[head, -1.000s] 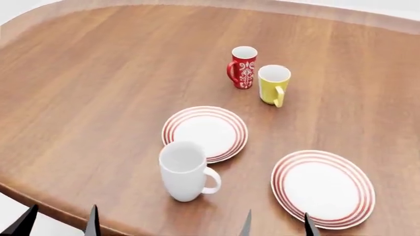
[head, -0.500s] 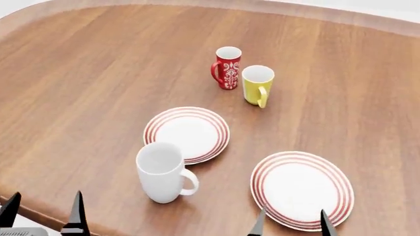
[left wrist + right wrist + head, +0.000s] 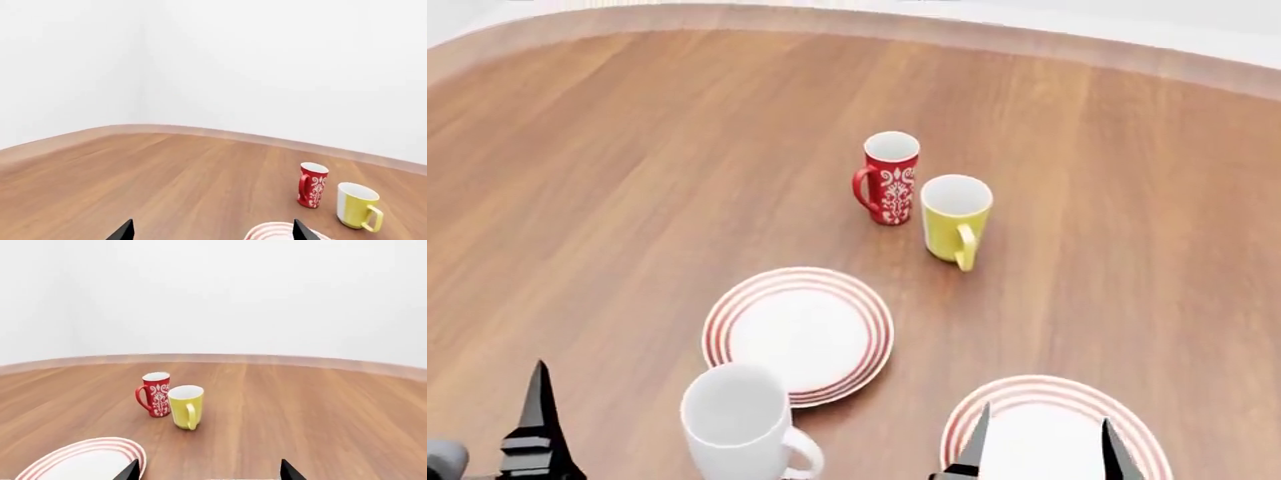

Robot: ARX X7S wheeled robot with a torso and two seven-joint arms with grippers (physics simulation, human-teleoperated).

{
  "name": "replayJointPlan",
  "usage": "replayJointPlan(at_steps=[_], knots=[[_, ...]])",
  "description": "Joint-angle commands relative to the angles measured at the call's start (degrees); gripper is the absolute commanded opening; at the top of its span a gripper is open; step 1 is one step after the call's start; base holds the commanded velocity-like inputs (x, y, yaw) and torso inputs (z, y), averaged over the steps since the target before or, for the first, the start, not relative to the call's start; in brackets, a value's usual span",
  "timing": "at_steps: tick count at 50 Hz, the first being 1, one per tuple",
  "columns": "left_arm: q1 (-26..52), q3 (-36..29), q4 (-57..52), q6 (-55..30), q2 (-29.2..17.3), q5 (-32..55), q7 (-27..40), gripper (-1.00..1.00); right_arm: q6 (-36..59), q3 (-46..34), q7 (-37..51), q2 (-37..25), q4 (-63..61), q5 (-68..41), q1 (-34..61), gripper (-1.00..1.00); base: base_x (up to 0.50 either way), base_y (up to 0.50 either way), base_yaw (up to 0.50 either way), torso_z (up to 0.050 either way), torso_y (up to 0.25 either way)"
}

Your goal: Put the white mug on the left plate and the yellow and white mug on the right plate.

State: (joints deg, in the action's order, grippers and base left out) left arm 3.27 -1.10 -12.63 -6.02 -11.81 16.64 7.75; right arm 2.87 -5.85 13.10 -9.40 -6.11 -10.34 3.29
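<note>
The white mug (image 3: 741,425) stands upright near the table's front edge, just in front of the left plate (image 3: 798,335), handle to the right. The right plate (image 3: 1034,395) lies to its right, partly behind my right gripper (image 3: 1044,455), which is open and empty. Farther back the yellow and white mug (image 3: 956,218) stands upright and also shows in both wrist views (image 3: 357,205) (image 3: 187,406). My left gripper (image 3: 210,232) is open and empty; one fingertip (image 3: 537,420) rises left of the white mug. A ringed plate (image 3: 80,460) shows in the right wrist view; which one I cannot tell.
A red mug with a white pattern (image 3: 889,178) stands just left of the yellow and white mug, almost touching it. The brown wooden table (image 3: 627,170) has a raised curved rim along its far edge (image 3: 827,20). White walls stand behind.
The head view has shifted, so mugs and plates sit lower in the frame. Both grippers' fingertips reach higher into view. No mug or plate has moved on the table.
</note>
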Motion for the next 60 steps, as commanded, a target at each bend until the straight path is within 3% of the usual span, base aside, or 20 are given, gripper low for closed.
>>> replayJointPlan(at_steps=[1,12,17,30,40,55,56,57,58,59,60], knots=[[-0.56,0.01,-0.29,0.14,-0.63,0.83,-0.14,1.00,-0.88,-0.08,0.51,-0.61,-0.96,-0.23,-0.71,1.00,0.48,0.14,0.00,0.000,0.000],[-0.57,-0.31,-0.43,0.13,-1.00,0.94,0.15,1.00,-2.07,-0.11,1.51,-0.71,-0.16,0.13,-0.66,1.00,0.42,0.13,0.00,0.000,0.000],[-0.55,-0.27,-0.62,0.13,-1.18,1.13,0.33,1.00,-1.57,-2.57,2.79,-2.01,-0.66,5.42,-0.63,1.00,-0.05,0.25,0.00,0.000,0.000],[-0.30,-0.41,-0.88,0.01,-1.57,1.54,0.69,1.00,-1.16,-1.03,0.89,-1.61,-0.75,-1.22,-0.37,1.00,-0.02,0.11,0.00,0.000,0.000],[-0.15,-0.50,-0.93,0.01,-1.82,1.78,0.99,1.00,-2.50,-1.01,2.14,-1.83,-0.80,-0.19,-0.54,1.00,0.47,0.13,0.00,0.000,0.000],[-0.85,1.70,-2.22,0.96,-2.45,2.93,2.45,1.00,-1.96,-1.53,1.93,-2.89,-2.09,-0.91,-1.01,1.00,0.00,0.00,0.00,0.000,0.001],[-9.44,10.29,-10.82,2.43,-5.80,11.52,10.19,1.00,6.64,3.92,1.21,-11.49,-10.69,-5.76,-3.53,1.00,0.00,0.00,0.00,0.000,0.000],[-10.90,18.89,-19.41,-2.68,2.22,9.67,1.89,1.00,14.90,4.12,1.42,-13.76,-18.35,-6.10,-3.64,1.00,0.00,0.00,0.00,0.000,0.000],[-10.95,25.20,-28.01,-4.03,1.41,11.00,2.62,1.00,15.08,4.06,1.49,-13.81,-18.47,-6.05,-3.59,1.00,0.00,0.00,0.00,0.000,0.000],[-10.85,25.28,-35.74,-4.06,1.27,11.13,2.63,1.00,15.43,3.97,1.61,-13.89,-18.69,-5.98,-3.51,1.00,0.00,0.00,0.00,0.000,0.000],[-10.77,25.32,-35.54,-4.02,1.21,11.23,2.65,1.00,15.59,3.91,1.64,-13.91,-18.68,-5.99,-3.41,1.00,0.00,0.00,0.00,0.000,0.000]])
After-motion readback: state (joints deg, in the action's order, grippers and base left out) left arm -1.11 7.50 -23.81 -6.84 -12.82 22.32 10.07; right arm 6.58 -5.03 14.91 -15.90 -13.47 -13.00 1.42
